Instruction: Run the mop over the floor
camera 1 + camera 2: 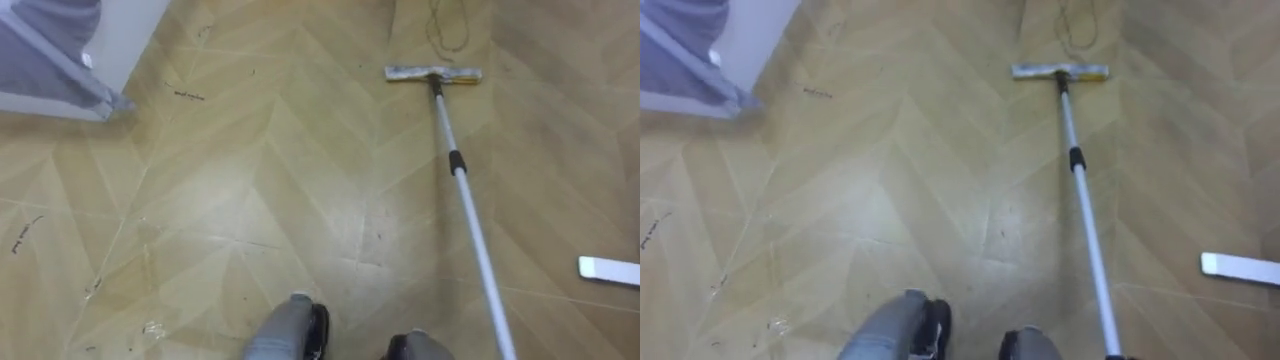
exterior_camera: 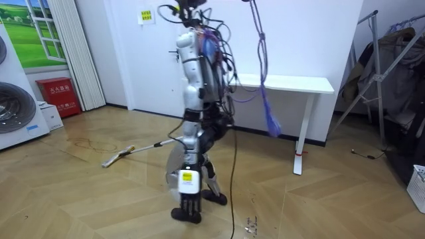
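Robot stands mid-room on the herringbone wood floor (image 1: pixel 250 200), with the white desk (image 2: pixel 285 84) behind it toward the room view's right. The flat mop head (image 1: pixel 433 73) lies on the floor, upper right of centre in the eye views, square to its pole (image 1: pixel 470 215). The pole slants down to the lower right edge and leaves the frame there. What grips its near end, and how firmly: cannot tell. Left hand (image 2: pixel 189 202) hangs low beside the leg in the room view, apart from the pole; fingers too dark to read.

Judgement: a stroke is in hand, with the mop far out in front. To do it well, hold the head flat so the whole pad bears on the floor, draw it in straight along the pole's line, then shift sideways so passes overlap. Dark scuffs (image 1: pixel 188 95) at upper left look unmopped; work toward them. Watch the thin cord loop (image 1: pixel 447 30) just beyond the head at the top edge, since pushing farther could snag it. A white flat bar (image 1: pixel 608 270) at the right edge sits well apart from the pole; mind it on a rightward sweep.
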Motion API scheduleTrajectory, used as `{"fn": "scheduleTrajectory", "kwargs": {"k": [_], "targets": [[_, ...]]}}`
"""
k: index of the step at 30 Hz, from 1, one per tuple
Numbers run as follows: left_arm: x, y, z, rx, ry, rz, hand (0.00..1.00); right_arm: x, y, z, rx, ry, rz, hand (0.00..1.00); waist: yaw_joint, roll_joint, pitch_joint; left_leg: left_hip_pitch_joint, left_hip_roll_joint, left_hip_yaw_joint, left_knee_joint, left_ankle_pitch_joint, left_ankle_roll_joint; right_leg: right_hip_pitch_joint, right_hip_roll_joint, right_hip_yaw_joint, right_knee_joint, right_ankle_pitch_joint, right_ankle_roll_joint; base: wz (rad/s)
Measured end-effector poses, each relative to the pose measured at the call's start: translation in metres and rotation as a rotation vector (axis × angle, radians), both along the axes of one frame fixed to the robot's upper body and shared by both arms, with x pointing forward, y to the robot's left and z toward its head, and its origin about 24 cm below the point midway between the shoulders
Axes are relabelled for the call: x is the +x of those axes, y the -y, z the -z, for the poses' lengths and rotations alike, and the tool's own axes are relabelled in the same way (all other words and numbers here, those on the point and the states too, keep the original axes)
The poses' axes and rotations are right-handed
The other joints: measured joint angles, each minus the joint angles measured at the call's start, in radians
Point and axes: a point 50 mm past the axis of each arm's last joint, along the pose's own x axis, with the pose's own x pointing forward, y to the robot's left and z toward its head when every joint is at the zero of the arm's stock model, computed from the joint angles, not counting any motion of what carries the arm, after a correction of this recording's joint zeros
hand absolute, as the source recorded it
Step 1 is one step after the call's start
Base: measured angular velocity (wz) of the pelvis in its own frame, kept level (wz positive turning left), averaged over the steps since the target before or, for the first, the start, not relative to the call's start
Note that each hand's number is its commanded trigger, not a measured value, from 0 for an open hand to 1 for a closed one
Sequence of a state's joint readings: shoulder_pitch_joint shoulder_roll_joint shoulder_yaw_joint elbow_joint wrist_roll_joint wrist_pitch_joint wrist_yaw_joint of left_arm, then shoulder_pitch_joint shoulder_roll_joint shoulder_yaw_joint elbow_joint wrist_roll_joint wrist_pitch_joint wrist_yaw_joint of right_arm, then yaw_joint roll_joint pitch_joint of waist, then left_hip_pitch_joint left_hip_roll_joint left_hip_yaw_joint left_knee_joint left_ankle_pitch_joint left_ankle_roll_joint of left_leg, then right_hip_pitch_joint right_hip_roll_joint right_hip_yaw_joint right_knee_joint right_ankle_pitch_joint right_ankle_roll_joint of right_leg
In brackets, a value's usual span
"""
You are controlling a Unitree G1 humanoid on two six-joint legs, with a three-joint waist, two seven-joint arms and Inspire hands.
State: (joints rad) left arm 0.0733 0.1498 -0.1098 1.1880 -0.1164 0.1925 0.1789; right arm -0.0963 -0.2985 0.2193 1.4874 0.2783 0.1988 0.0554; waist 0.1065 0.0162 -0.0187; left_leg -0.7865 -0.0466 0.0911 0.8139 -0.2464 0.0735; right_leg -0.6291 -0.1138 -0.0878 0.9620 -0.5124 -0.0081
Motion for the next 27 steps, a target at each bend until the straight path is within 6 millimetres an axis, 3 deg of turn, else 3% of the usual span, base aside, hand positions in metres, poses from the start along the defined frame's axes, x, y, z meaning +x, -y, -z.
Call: {"fn": "scheduleTrajectory", "kwargs": {"k": [1, 2, 4, 5, 7, 9, 11, 12, 13, 14, 15, 16, 17, 18, 19, 20, 21, 22, 23, 24, 25, 26, 27], "targets": [[0.004, 0.003, 0.0, -0.007, 0.016, 0.002, 0.0, -0.022, 0.005, 0.0, -0.017, -0.055, 0.019, 1.0, -0.001, 0.005, -0.0007, 0.025, -0.009, 0.023, 0.008, -0.025, 0.038, 0.013, -0.01, 0.028, 0.018, 0.009, 0.006, 0.25], [0.005, 0.003, 0.0, -0.008, 0.02, 0.0, 0.0, -0.029, 0.007, -0.001, -0.029, -0.074, 0.027, 1.0, 0.001, 0.009, 0.0021, 0.029, -0.016, 0.023, 0.023, -0.045, 0.045, 0.0, -0.01, 0.039, 0.061, 0.022, 0.017, -0.14], [0.014, 0.001, -0.002, 0.007, 0.057, -0.006, 0.0, -0.048, 0.004, 0.001, -0.028, -0.115, 0.043, 1.0, -0.007, 0.036, 0.0184, 0.029, -0.026, 0.016, 0.085, -0.117, 0.072, -0.119, -0.006, 0.066, 0.281, 0.177, 0.022, -0.16], [0.016, 0.001, -0.003, 0.015, 0.069, -0.007, 0.0, -0.052, 0.001, 0.002, -0.021, -0.121, 0.046, 1.0, -0.015, 0.038, 0.0192, 0.028, -0.03, 0.016, 0.091, -0.128, 0.077, -0.146, -0.005, 0.073, 0.311, 0.193, 0.026, 0.05], [0.023, 0.004, -0.005, 0.023, 0.113, 0.001, 0.0, -0.056, -0.013, 0.008, 0.005, -0.117, 0.073, 1.0, -0.046, 0.055, 0.0241, 0.029, -0.037, 0.017, 0.093, -0.15, 0.095, -0.25, 0.011, 0.079, 0.291, 0.189, 0.031, 0.05], [0.026, 0.009, -0.005, 0.019, 0.13, 0.006, 0.0, -0.057, -0.02, 0.01, 0.012, -0.117, 0.087, 1.0, -0.049, 0.065, 0.024, 0.039, -0.038, 0.017, 0.086, -0.172, 0.102, -0.299, 0.034, 0.076, 0.164, 0.188, 0.033, -0.04], [0.022, 0.009, -0.005, 0.017, 0.126, 0.002, 0.0, -0.058, -0.024, 0.011, 0.014, -0.119, 0.107, 1.0, -0.044, 0.065, 0.0265, 0.068, -0.039, 0.017, 0.082, -0.204, 0.1, -0.304, 0.056, 0.065, 0.007, 0.199, 0.018, -0.09], [0.014, 0.008, -0.004, 0.022, 0.105, -0.006, 0.0, -0.057, -0.025, 0.011, 0.014, -0.12, 0.114, 1.0, -0.044, 0.062, 0.0284, 0.103, -0.039, 0.017, 0.081, -0.232, 0.097, -0.293, 0.065, 0.042, -0.064, 0.213, 0.0, -0.09], [0.007, 0.007, -0.003, 0.027, 0.077, -0.019, 0.0, -0.051, -0.024, 0.011, 0.007, -0.117, 0.116, 1.0, -0.038, 0.055, 0.0304, 0.143, -0.04, 0.018, 0.083, -0.262, 0.092, -0.274, 0.065, 0.021, -0.099, 0.221, -0.021, -0.04], [0.004, 0.006, -0.003, 0.029, 0.068, -0.023, 0.0, -0.05, -0.023, 0.01, 0.004, -0.121, 0.119, 1.0, -0.036, 0.05, 0.0311, 0.159, -0.041, 0.018, 0.087, -0.277, 0.089, -0.261, 0.066, 0.017, -0.095, 0.223, -0.03, 0.0], [0.001, 0.005, -0.003, 0.039, 0.053, -0.029, 0.0, -0.041, -0.019, 0.009, -0.009, -0.117, 0.125, 1.0, -0.023, 0.045, 0.0329, 0.187, -0.039, 0.02, 0.108, -0.306, 0.071, -0.24, 0.064, 0.008, -0.066, 0.211, -0.041, 0.08], [0.002, 0.004, -0.003, 0.049, 0.056, -0.037, 0.0, -0.025, -0.015, 0.007, -0.025, -0.085, 0.12, 1.0, -0.017, 0.042, 0.0334, 0.178, -0.03, 0.023, 0.188, -0.307, 0.043, -0.228, 0.058, 0.003, -0.028, 0.181, -0.039, 0.11], [0.004, 0.001, -0.004, 0.054, 0.065, -0.043, 0.0, -0.015, -0.013, 0.005, -0.034, -0.065, 0.117, 1.0, -0.016, 0.035, 0.0367, 0.151, -0.019, 0.029, 0.259, -0.284, 0.003, -0.226, 0.066, 0.007, -0.006, 0.168, -0.043, 0.1], [0.007, -0.004, -0.007, 0.07, 0.084, -0.05, 0.0, 0.009, -0.009, 0.001, -0.043, -0.018, 0.115, 1.0, -0.005, 0.014, 0.0403, 0.086, 0.016, 0.05, 0.428, -0.19, -0.059, -0.224, 0.081, 0.023, 0.046, 0.133, -0.051, -0.1], [0.01, -0.005, -0.009, 0.074, 0.103, -0.056, 0.0, 0.032, -0.002, -0.006, -0.06, 0.034, 0.106, 1.0, 0.02, -0.003, 0.0423, 0.023, 0.039, 0.055, 0.565, -0.065, -0.071, -0.217, 0.091, 0.032, 0.083, 0.1, -0.069, -0.24], [0.01, -0.004, -0.009, 0.073, 0.112, -0.049, 0.0, 0.044, 0.003, -0.01, -0.07, 0.066, 0.099, 1.0, 0.032, -0.014, 0.0469, -0.012, 0.044, 0.05, 0.623, 0.0, -0.077, -0.211, 0.1, 0.035, 0.098, 0.083, -0.075, -0.35], [0.013, -0.002, -0.01, 0.065, 0.132, -0.034, 0.0, 0.063, 0.01, -0.018, -0.088, 0.122, 0.086, 1.0, 0.045, -0.018, 0.0461, -0.076, 0.049, 0.032, 0.689, 0.023, -0.078, -0.203, 0.107, 0.039, 0.12, 0.054, -0.081, -0.23], [0.014, -0.002, -0.011, 0.062, 0.138, -0.033, 0.0, 0.075, 0.012, -0.022, -0.095, 0.158, 0.074, 1.0, 0.05, -0.019, 0.0467, -0.108, 0.057, 0.03, 0.691, 0.013, -0.067, -0.198, 0.108, 0.039, 0.128, 0.039, -0.082, -0.22], [0.016, -0.002, -0.011, 0.054, 0.145, -0.034, 0.0, 0.094, 0.015, -0.03, -0.095, 0.221, 0.06, 1.0, 0.069, -0.029, 0.0525, -0.159, 0.072, 0.028, 0.636, -0.025, -0.056, -0.183, 0.107, 0.042, 0.134, 0.021, -0.083, -0.13], [0.016, -0.002, -0.011, 0.054, 0.149, -0.033, 0.0, 0.102, 0.014, -0.032, -0.086, 0.259, 0.068, 1.0, 0.079, -0.036, 0.0541, -0.182, 0.071, 0.011, 0.49, -0.058, -0.061, -0.154, 0.107, 0.05, 0.126, 0.001, -0.066, -0.04], [0.014, -0.002, -0.011, 0.049, 0.144, -0.031, 0.0, 0.101, 0.012, -0.031, -0.068, 0.268, 0.091, 1.0, 0.081, -0.031, 0.051, -0.178, 0.069, -0.017, 0.291, -0.06, -0.064, -0.114, 0.106, 0.052, 0.104, -0.022, -0.051, 0.04], [0.014, -0.002, -0.011, 0.045, 0.147, -0.03, 0.0, 0.098, 0.011, -0.029, -0.057, 0.265, 0.101, 1.0, 0.081, -0.027, 0.0484, -0.169, 0.07, -0.029, 0.194, -0.05, -0.071, -0.093, 0.104, 0.052, 0.093, -0.033, -0.045, 0.12], [0.011, -0.003, -0.01, 0.038, 0.137, -0.032, 0.0, 0.085, 0.008, -0.023, -0.044, 0.24, 0.109, 1.0, 0.073, -0.034, 0.0457, -0.153, 0.058, -0.022, 0.136, -0.024, -0.023, -0.053, 0.079, 0.054, 0.079, -0.062, -0.027, 0.35]]}}
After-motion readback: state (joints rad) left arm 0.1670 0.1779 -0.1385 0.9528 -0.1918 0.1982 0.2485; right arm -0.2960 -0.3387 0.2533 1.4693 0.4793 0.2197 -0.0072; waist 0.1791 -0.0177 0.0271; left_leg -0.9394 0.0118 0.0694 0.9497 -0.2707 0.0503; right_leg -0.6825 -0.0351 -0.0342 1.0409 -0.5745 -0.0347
